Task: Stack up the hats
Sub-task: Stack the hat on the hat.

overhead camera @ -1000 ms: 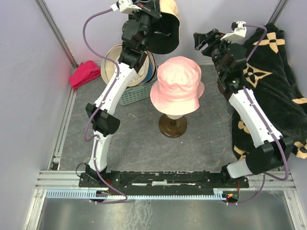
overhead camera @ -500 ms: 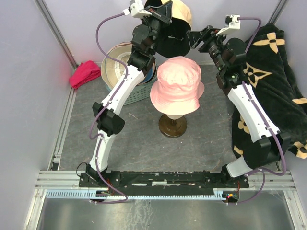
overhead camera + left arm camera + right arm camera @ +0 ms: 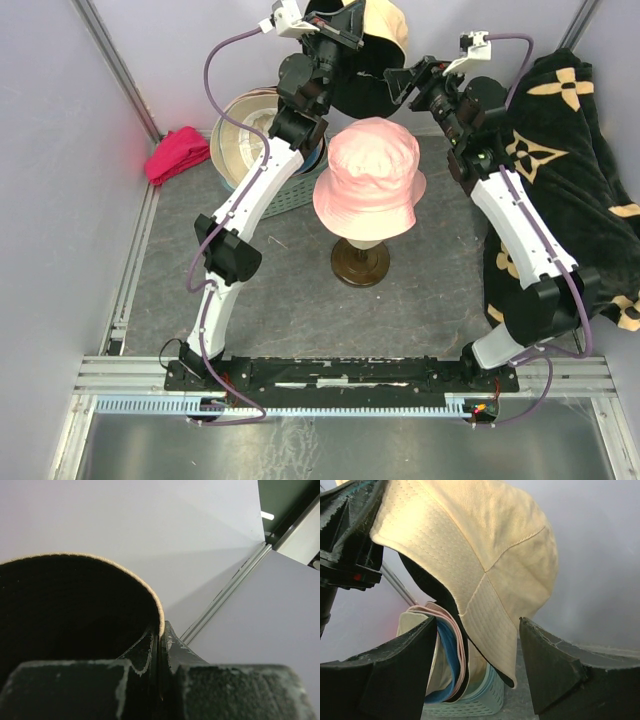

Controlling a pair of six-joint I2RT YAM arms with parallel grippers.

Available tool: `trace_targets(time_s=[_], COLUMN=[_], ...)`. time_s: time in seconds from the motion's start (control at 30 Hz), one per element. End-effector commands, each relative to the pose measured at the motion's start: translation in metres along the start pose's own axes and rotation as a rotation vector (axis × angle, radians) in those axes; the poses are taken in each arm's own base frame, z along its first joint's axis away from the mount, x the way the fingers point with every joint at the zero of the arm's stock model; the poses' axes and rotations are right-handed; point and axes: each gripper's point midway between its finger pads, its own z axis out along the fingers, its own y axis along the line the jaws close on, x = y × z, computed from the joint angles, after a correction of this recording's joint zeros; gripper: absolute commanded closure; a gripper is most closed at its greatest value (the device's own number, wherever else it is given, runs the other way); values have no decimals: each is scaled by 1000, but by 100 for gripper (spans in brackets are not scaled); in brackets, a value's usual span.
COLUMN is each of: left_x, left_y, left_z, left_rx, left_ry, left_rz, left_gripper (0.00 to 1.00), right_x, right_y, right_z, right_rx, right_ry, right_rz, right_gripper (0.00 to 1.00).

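Observation:
A cream hat (image 3: 385, 25) with a black lining hangs high at the back, and my left gripper (image 3: 345, 28) is shut on its brim. The left wrist view shows the jaws (image 3: 161, 630) pinched on the cream-edged brim, with the dark lining (image 3: 70, 610) to the left. My right gripper (image 3: 402, 80) is open just right of this hat. In the right wrist view the cream hat (image 3: 490, 540) droops between the spread fingers (image 3: 477, 622), touching neither. A pink hat (image 3: 370, 175) sits on a stand in the middle. Several more hats (image 3: 250, 130) rest in a basket.
The pale green basket (image 3: 275, 195) stands back left, with hats in cream, blue, pink and black (image 3: 445, 655) leaning out of it. A magenta cloth (image 3: 178, 153) lies by the left wall. A black cloth with beige flower marks (image 3: 570, 170) covers the right side. The stand's dark round base (image 3: 360, 262) rests on the grey table.
The left arm has carried the cream hat to the right. The right gripper has swung left toward the hat's hanging brim, staying open.

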Motion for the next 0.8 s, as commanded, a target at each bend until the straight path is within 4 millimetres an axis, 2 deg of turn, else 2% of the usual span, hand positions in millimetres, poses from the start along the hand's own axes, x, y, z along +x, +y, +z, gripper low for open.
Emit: trace_targets(time_s=[0.0,0.43,0.63,0.77], left_x=[-42,-67,-71,-70], left_y=[-46,-69,-75,-80], left_z=[0,-4,-5,-7], left_rx=[108,156,172,187], left_ry=[-100,-134,-133,-119], left_rz=[-95,-134,-172,-201], left_gripper=[97,97,97,97], right_x=[-18,7,20,21], right_y=[4,-29,-34,-34], right_z=[2,5,10,13], right_rx=[-16,83,85,76], right_ry=[-43,-6,13,7], right_rz=[-40,-58,-34,-32], right_gripper=[25,26,28,30])
